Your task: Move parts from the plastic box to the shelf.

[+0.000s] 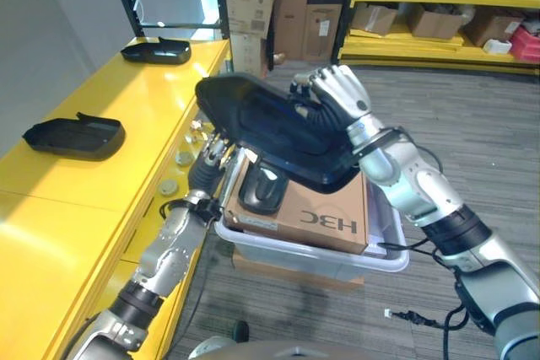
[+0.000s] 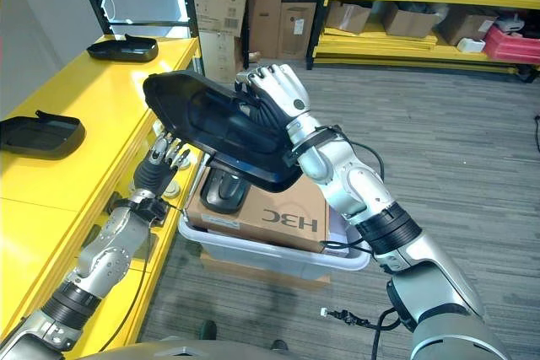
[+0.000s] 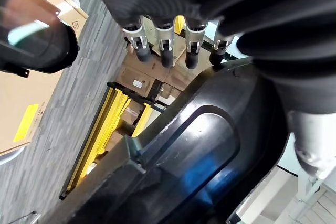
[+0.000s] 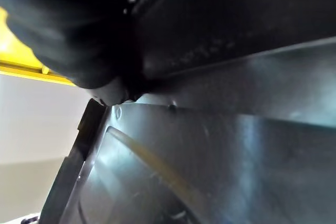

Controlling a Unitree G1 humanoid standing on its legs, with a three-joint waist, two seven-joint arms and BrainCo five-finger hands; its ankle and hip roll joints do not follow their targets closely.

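My right hand (image 1: 337,94) is shut on a large black moulded part (image 1: 270,128), with the fingers curled over its far edge. It holds the part tilted in the air above the clear plastic box (image 1: 314,260). The part's underside shows close in the right wrist view (image 4: 236,145). My left hand (image 1: 211,162) is open just below the part's near end, by the edge of the yellow shelf (image 1: 84,200), with its fingers (image 3: 165,45) straight towards the part (image 3: 210,145). Another black part (image 1: 261,191) lies in the box on a cardboard carton (image 1: 325,218).
Two black parts (image 1: 74,137) (image 1: 156,51) lie on the yellow shelf top. Small round pieces (image 1: 181,158) sit near its edge. Stacked cardboard boxes (image 1: 270,6) and a yellow rack (image 1: 439,6) stand behind on grey carpet.
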